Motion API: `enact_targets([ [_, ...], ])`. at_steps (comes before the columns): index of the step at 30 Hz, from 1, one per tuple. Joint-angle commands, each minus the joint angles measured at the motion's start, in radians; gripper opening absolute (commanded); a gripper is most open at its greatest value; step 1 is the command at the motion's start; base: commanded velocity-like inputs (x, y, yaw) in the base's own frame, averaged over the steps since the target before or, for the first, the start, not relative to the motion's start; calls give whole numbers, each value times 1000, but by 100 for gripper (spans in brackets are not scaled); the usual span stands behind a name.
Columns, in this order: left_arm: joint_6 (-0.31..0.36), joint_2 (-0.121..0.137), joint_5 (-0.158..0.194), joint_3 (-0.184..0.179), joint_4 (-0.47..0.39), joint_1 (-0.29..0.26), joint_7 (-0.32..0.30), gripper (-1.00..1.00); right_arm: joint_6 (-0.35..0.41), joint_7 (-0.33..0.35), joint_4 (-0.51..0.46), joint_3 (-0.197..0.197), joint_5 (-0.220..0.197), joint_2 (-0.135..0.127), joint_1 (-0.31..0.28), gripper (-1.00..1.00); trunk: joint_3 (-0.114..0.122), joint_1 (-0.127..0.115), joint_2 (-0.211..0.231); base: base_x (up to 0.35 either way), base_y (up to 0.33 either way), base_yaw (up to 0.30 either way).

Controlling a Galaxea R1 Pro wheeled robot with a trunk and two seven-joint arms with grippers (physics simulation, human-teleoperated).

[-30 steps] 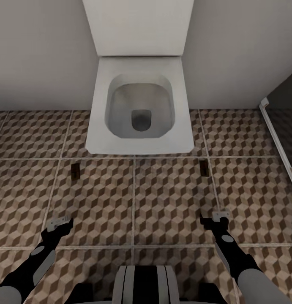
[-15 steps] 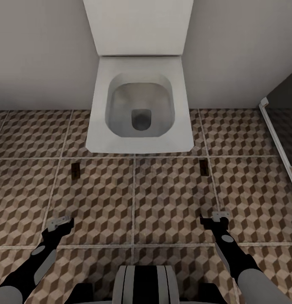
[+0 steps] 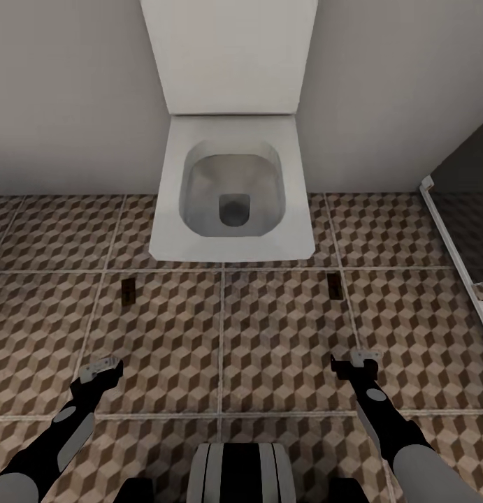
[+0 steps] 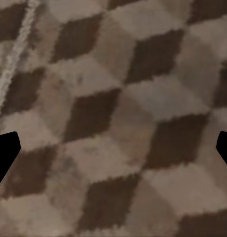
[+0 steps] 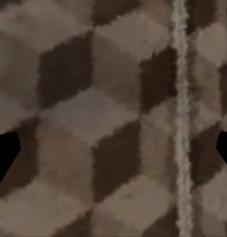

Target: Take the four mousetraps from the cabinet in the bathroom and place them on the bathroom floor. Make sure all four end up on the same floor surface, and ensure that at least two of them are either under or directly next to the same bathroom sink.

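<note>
Open toilet point(image 3: 231, 202), bowl empty, stands on the floor point(image 3: 283, 335). Two mousetraps point(image 3: 128, 291) point(image 3: 334, 286) lie flat before it. Left gripper point(image 3: 98, 369) and right gripper point(image 3: 354, 363) hover with fingers wide, holding nothing.

Two mousetraps point(image 3: 128, 290) point(image 3: 334, 286) flat (well apart) on bathroom floor point(image 3: 283, 335)

Showing two mousetraps point(image 3: 128, 291) point(image 3: 334, 286) lying on the bathroom floor point(image 3: 283, 335), one toilet point(image 3: 232, 192), two grippers point(image 3: 101, 368) point(image 3: 354, 362).
</note>
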Motion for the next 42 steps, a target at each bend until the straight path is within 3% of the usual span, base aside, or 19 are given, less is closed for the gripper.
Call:
enact_targets([
  [1, -5, 1, 7, -8, 0, 0, 9, 100, -3, -2, 1, -3, 11, 1, 0, 100, 4, -1, 0, 0, 0, 0],
  [16, 3, 2, 5, -5, 19, 0, 10, 100, -4, -1, 1, -3, 10, 2, 0, 100, 62, -7, 4, 0, 0, 0],
  [24, 1, 0, 7, -5, 123, 0, 9, 100, -3, 1, 17, -3, 4, 4, 3, 100, 92, -11, 5, 0, 0, 0],
  [42, -4, -4, 11, -5, 415, 1, -3, 100, -2, 0, 311, -3, 7, -1, 5, 100, 162, -19, 10, 0, 0, 0],
])
